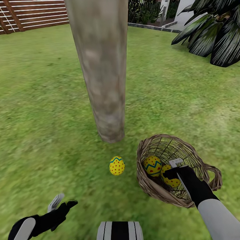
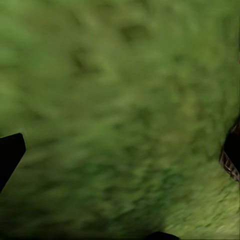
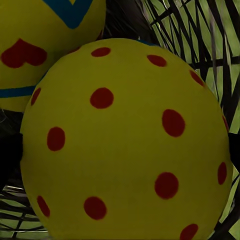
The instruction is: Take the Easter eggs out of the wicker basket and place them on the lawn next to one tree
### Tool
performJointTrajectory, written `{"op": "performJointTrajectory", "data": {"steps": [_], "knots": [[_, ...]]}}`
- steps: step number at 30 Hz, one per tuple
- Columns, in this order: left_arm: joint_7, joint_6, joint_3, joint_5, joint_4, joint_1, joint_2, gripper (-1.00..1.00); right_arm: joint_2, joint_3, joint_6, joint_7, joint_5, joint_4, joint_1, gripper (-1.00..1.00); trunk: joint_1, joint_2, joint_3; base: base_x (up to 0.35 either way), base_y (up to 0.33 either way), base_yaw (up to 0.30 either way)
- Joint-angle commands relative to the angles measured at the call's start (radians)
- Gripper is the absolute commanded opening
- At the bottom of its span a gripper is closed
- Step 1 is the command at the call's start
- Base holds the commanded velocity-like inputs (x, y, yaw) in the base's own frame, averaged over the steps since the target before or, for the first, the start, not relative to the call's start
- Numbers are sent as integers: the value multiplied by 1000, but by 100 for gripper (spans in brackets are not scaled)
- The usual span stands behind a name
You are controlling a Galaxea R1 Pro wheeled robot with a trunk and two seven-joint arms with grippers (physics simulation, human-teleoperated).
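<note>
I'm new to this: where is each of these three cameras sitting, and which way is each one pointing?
Head view: on the robot's head, looking forward and down at the tree, one Easter egg on the lawn and the wicker basket; the left gripper, right gripper and both arms show.
Left wrist view: near the left gripper, facing blurred grass; a dark fingertip shows.
Right wrist view: inside the basket, close against a dotted egg.
Shared: head and right wrist views both show that egg.

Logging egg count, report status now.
Right pincer inside basket, at an egg; grip unclear. Left pincer empty over grass. One egg out by tree, two still in the basket.
</note>
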Motion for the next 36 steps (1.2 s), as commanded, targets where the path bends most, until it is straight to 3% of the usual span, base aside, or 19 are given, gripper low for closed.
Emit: {"op": "performJointTrajectory", "data": {"steps": [1,36], "knots": [[10,4,0,10,6,0,0,100,-1,3,7,10,-12,6,0,-100,0,0,-1,0,0,0],[10,4,-2,14,35,0,0,100,0,3,7,10,-12,5,0,-100,-3,1,22,0,0,0]]}}
